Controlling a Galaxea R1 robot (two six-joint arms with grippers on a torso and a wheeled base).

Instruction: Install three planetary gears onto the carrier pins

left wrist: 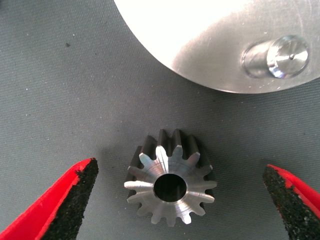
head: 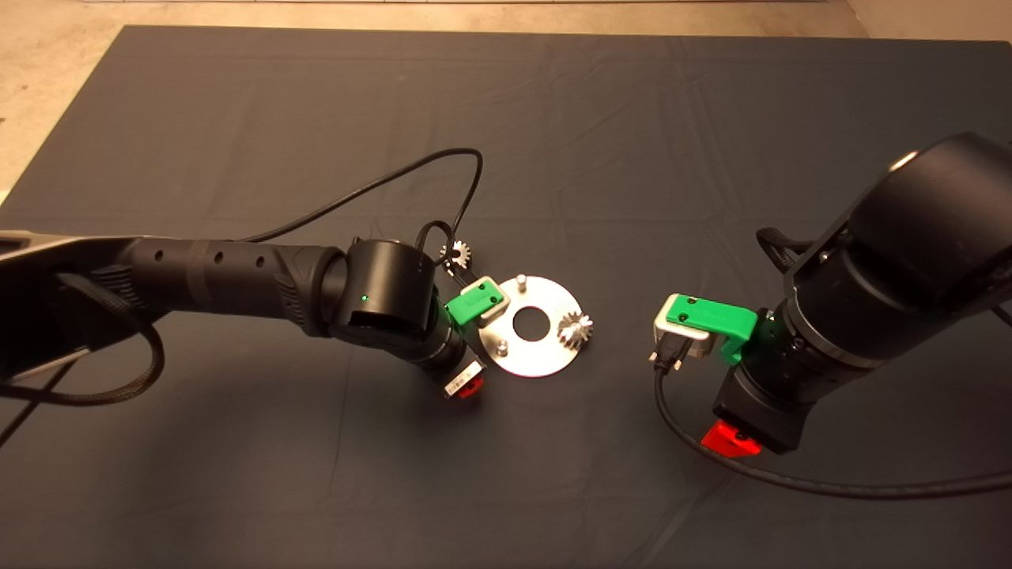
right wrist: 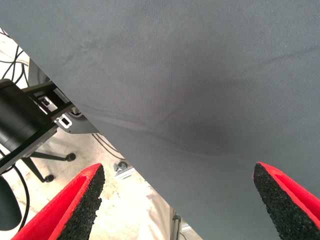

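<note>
The silver disc (head: 545,359) lies at the mat's middle. Two bare carrier pins stand on it, one at the far side (head: 521,280) and one at the near left (head: 501,346). One planetary gear (head: 575,329) sits at the disc's right edge where the third pin is. A second gear (head: 457,253) lies on the mat behind my left wrist. My left gripper (left wrist: 179,167) is open, pointing down just left of the disc, with a third gear (left wrist: 171,186) flat on the mat between its fingers, untouched. The disc's rim (left wrist: 200,45) and a pin (left wrist: 280,56) lie just beyond it. My right gripper (right wrist: 177,172) is open and empty, right of the disc.
A black cable (head: 379,183) loops over the mat behind the left arm. Another cable (head: 711,462) hangs from the right wrist above the mat. The right wrist view shows the mat's edge, floor cables and a wheeled chair base (right wrist: 47,162).
</note>
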